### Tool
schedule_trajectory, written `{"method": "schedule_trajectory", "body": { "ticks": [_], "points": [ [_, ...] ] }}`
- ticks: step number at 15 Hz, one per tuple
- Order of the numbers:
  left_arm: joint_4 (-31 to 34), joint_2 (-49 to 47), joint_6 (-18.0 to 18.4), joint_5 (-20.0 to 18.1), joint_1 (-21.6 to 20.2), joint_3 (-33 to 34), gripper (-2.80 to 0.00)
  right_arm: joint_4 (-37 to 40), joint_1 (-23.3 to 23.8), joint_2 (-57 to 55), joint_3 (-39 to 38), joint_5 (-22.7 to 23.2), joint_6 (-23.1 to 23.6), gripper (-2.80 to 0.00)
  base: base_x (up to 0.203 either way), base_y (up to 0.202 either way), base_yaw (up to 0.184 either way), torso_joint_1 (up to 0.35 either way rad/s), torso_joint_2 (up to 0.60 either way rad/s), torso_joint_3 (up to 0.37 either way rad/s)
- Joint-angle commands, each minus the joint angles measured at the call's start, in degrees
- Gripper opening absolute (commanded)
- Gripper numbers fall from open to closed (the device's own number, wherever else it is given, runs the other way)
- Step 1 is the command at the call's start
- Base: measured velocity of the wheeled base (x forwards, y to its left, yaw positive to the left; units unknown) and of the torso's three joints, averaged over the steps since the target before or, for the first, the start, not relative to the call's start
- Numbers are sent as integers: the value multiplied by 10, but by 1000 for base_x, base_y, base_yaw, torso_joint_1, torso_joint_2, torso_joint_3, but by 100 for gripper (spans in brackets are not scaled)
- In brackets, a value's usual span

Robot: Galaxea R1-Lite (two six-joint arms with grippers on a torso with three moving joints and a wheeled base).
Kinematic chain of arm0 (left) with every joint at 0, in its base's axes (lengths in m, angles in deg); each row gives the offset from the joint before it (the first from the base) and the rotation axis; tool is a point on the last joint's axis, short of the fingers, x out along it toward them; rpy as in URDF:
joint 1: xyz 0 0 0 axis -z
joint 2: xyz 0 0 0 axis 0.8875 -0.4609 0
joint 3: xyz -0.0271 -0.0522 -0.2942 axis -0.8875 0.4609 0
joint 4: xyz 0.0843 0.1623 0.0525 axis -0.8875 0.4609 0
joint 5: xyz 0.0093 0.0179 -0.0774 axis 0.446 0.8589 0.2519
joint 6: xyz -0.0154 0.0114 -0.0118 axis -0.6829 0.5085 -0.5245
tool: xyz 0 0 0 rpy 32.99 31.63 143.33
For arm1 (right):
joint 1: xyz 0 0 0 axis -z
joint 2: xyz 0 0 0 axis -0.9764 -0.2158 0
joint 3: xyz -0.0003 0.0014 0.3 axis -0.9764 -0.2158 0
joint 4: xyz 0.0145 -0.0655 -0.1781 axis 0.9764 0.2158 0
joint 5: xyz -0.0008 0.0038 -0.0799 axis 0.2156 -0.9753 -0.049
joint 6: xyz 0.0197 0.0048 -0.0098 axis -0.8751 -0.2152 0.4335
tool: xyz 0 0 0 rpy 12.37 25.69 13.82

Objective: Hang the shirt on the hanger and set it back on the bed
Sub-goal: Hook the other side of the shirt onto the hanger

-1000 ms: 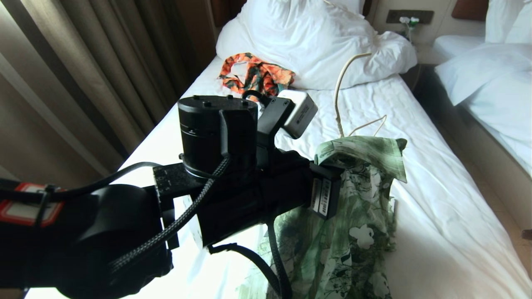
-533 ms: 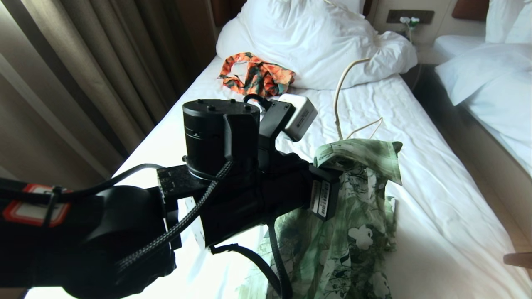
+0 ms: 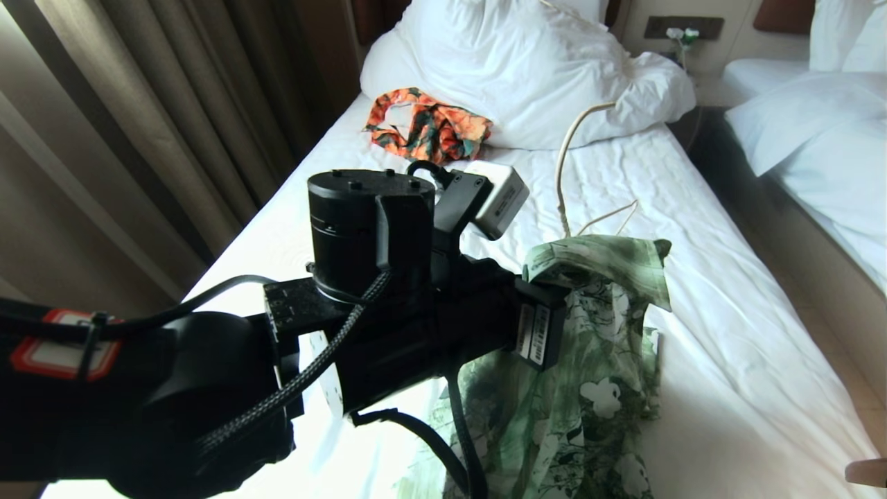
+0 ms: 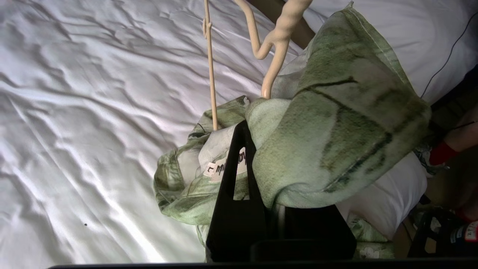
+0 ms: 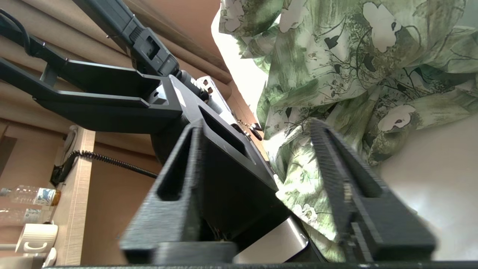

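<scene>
The green and white flowered shirt (image 3: 589, 360) hangs bunched from my left gripper (image 4: 248, 127), which is shut on the collar (image 4: 336, 123) near the neck label. The cream hanger (image 3: 565, 159) rises out of the neck opening. Its hook (image 4: 276, 45) and a thin bar (image 4: 210, 74) stand above the cloth, and the rest is hidden inside the shirt. My left arm (image 3: 388, 305) reaches across the bed (image 3: 727, 346). My right gripper (image 5: 257, 130) is open, beside the hanging shirt (image 5: 336, 56) and pointing nearly level. Shirt folds and the left arm's black body lie between its fingers (image 5: 328, 149).
An orange and dark green garment (image 3: 429, 128) lies near the bulky white duvet (image 3: 520, 62) at the head of the bed. Curtains (image 3: 138, 104) hang to the left. A second white bed (image 3: 818, 125) stands to the right. A desk with bottles (image 5: 26, 194) shows behind.
The shirt, hanger and left arm sit a touch lower in the head view. A tan shape has come in at the lower right edge.
</scene>
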Motion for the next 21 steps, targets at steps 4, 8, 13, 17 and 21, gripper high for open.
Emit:
{"method": "schedule_trajectory", "body": {
  "ticks": [4, 8, 13, 17, 21],
  "points": [
    [-2, 14, -1, 0, -2, 6, -280, 5, 69, 41, -34, -1, 1, -280, 0, 0, 0, 0, 0, 0],
    [-2, 11, 0, 0, -2, 4, -280, -27, 158, 28, -12, -31, 0, -280, 0, 0, 0, 0, 0, 0],
    [-2, 13, -1, 0, -2, 5, -280, -286, 228, 4, 18, -110, -43, -280, 0, 0, 0, 0, 0, 0],
    [-2, 14, 0, 2, -2, 5, -280, -304, 238, -31, 99, -123, -82, -280, 0, 0, 0, 0, 0, 0],
    [-2, 15, 0, 7, -6, 4, -280, -298, 215, -78, 269, -122, -144, -280, 0, 0, 0, 0, 0, 0]
  ]
}}
